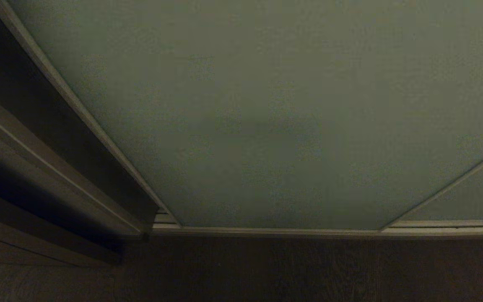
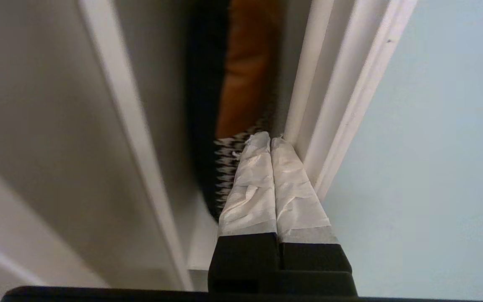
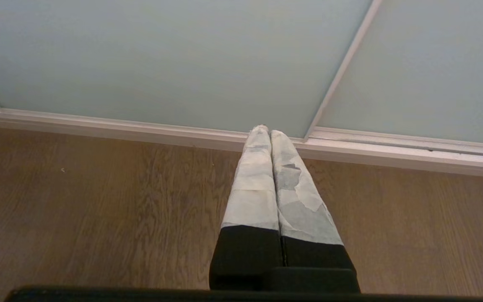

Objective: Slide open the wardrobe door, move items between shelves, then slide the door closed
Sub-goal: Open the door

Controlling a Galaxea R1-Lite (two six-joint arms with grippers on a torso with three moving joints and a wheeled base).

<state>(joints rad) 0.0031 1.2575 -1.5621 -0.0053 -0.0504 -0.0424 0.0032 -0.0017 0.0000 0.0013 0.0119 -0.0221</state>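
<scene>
The sliding wardrobe door [image 1: 266, 117] is a pale grey-green panel that fills the head view, with its slim cream frame [image 1: 69, 96] along its left edge. My left gripper [image 2: 270, 138] is shut and empty. Its taped fingertips lie right beside the door's frame edge [image 2: 333, 96], at a narrow gap into the wardrobe. My right gripper [image 3: 265, 129] is shut and empty, low over the floor and pointing at the door's bottom track [image 3: 141, 128]. The items are hidden. A strip of white board [image 2: 201, 245] shows in the gap; I cannot tell which shelf it is.
Through the gap I see a black-and-white houndstooth cushion [image 2: 224, 167] and something orange-brown [image 2: 245, 71] behind it. The wardrobe's white side wall [image 2: 111, 92] borders the gap. A second door panel [image 3: 426, 63] lies to the right. Wooden floor [image 3: 78, 209] runs up to the track.
</scene>
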